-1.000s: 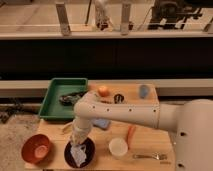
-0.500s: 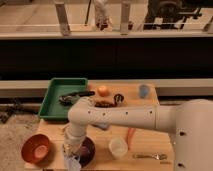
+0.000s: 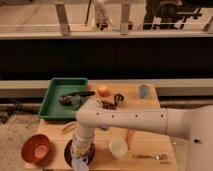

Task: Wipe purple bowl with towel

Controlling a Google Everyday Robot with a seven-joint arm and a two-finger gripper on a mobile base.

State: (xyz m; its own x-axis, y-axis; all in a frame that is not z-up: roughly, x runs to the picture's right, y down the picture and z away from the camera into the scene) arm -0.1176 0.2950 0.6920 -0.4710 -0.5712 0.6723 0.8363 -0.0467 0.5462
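One gripper (image 3: 80, 148) is down inside the purple bowl (image 3: 68, 151), at the table's near-left edge; it is clamped on the towel. The towel (image 3: 79, 162) bunches directly beneath it, spilling toward the bowl's 6 o'clock rim. To wipe well, I judge it should keep light downward pressure and sweep the cloth round the inside, from 6 back toward 12, without pushing the bowl into the orange bowl (image 3: 36, 148) at its 9 o'clock or the cream cup (image 3: 118, 147) at 3. Compared with a second ago, the towel sits lower and nearer the front rim, and the forearm has folded flatter over the table; the neighbours have not shifted.
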